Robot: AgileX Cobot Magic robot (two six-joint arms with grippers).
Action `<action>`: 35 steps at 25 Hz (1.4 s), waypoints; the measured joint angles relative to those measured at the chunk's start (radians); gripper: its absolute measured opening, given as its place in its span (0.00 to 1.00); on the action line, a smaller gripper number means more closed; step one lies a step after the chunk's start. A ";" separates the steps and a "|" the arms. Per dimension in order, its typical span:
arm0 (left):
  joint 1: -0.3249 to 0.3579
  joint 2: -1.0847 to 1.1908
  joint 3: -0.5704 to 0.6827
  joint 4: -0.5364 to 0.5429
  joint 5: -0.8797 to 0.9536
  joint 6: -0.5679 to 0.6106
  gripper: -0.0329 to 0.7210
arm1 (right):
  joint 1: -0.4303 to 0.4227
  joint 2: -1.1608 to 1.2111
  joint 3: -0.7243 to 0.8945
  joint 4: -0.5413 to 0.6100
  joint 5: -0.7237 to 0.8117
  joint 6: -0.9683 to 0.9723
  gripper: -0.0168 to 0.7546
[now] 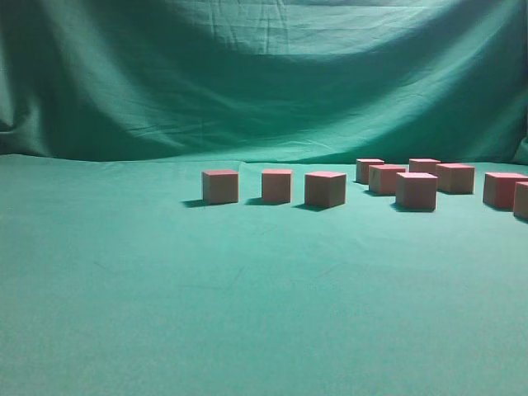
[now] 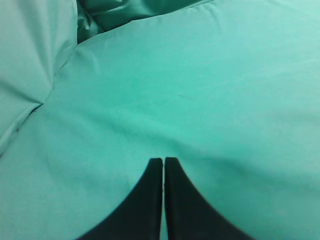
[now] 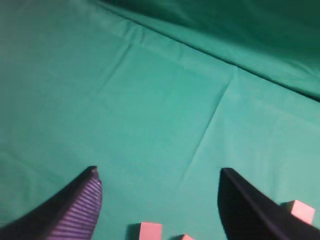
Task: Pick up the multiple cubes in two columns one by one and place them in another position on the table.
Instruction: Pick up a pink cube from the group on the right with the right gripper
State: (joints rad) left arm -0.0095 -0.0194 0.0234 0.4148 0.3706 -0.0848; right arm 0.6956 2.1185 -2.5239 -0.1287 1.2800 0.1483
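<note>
Broadly, a green cloth backdrop (image 1: 264, 74) hangs in folds behind the desk (image 1: 165, 313), whose teal-green cover is slightly wrinkled and fills the lower part of the exterior view. No arm appears in that view.

On the desk stand ten small reddish-pink cubes. Three form a loose row near the centre: the left cube (image 1: 220, 186), the middle cube (image 1: 276, 185) and the right cube (image 1: 325, 188), each apart from its neighbour. Farther right lies a tighter cluster of five: a far-left cube (image 1: 369, 170), a cube just in front of it (image 1: 386, 178), a far cube (image 1: 424, 165), a nearer front cube (image 1: 416, 190) and a cube beside it to the right (image 1: 455, 177); several overlap in this view, so whether they touch cannot be told. At the right edge sit two more, one whole (image 1: 502, 189) and one cut off by the frame (image 1: 521, 199).

The right pincer (image 3: 157, 200) is spread wide above the cloth with nothing between its fingers (image 3: 80, 207); the right wrist view shows parts of several cubes at its lower edge, among them one between the fingers (image 3: 148, 231), a sliver beside it (image 3: 184, 237) and one beyond the right finger (image 3: 300, 210).

The left pincer (image 2: 164, 167) is pressed together, its dark fingers (image 2: 147, 200) meeting over bare cloth, holding nothing.
</note>
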 joint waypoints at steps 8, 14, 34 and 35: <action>0.000 0.000 0.000 0.000 0.000 0.000 0.04 | -0.151 -0.426 0.478 -0.002 -0.009 -0.006 0.61; 0.000 0.000 0.000 0.000 0.000 0.000 0.04 | -0.347 -0.666 0.884 -0.010 -0.011 0.025 0.61; 0.000 0.000 0.000 0.000 0.000 0.000 0.04 | -0.498 -0.492 1.551 0.035 -0.622 0.033 0.61; 0.000 0.000 0.000 0.000 0.000 0.000 0.04 | -0.498 -0.467 1.551 0.035 -0.639 0.033 0.61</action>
State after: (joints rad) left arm -0.0095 -0.0194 0.0234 0.4148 0.3706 -0.0848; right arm 0.1977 1.6514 -0.9729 -0.0942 0.6411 0.1809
